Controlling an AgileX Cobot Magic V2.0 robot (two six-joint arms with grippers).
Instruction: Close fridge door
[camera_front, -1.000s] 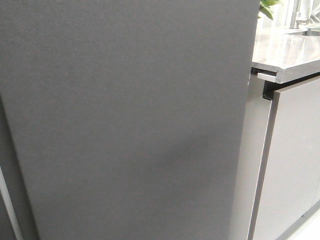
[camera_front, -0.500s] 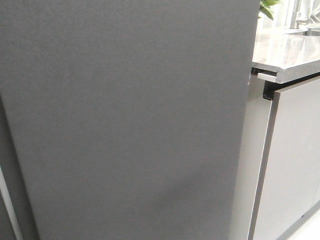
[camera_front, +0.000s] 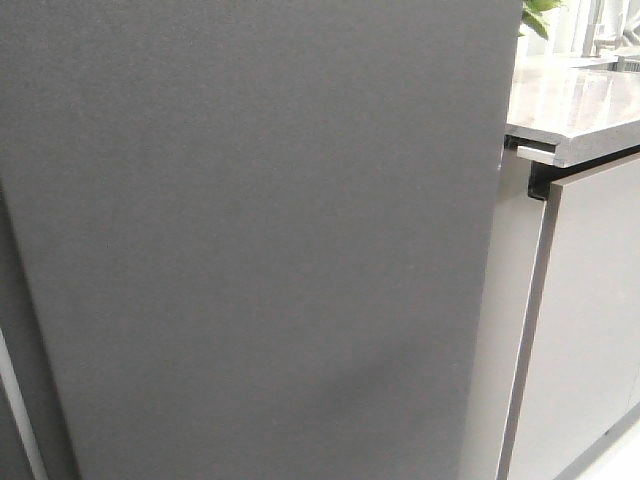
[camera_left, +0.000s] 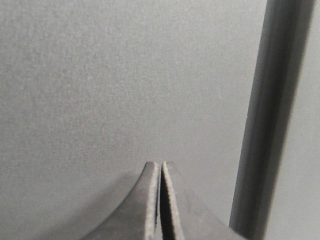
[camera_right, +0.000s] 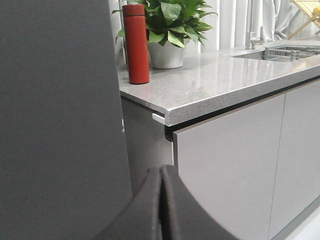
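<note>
The fridge door (camera_front: 260, 240), a matte dark-grey slab, fills most of the front view. A seam runs down near its left side, with a thin white strip (camera_front: 15, 410) beyond it. Neither gripper shows in the front view. In the left wrist view my left gripper (camera_left: 160, 164) is shut and empty, its tips very close to the grey door face (camera_left: 125, 80). A dark vertical groove (camera_left: 270, 120) runs beside it. In the right wrist view my right gripper (camera_right: 162, 169) is shut and empty, just beside the door's edge (camera_right: 55, 125), pointing at the gap by the cabinet.
A speckled grey countertop (camera_right: 225, 75) juts out right of the door over pale glossy cabinet doors (camera_right: 230, 165). On it stand a red bottle (camera_right: 136, 44) and a potted plant (camera_right: 167, 30). A sink rack (camera_right: 290, 50) lies farther along. The countertop also shows in the front view (camera_front: 570, 110).
The door's right edge is practically where it was in the front view, covering no more of the countertop end. Little differs.
</note>
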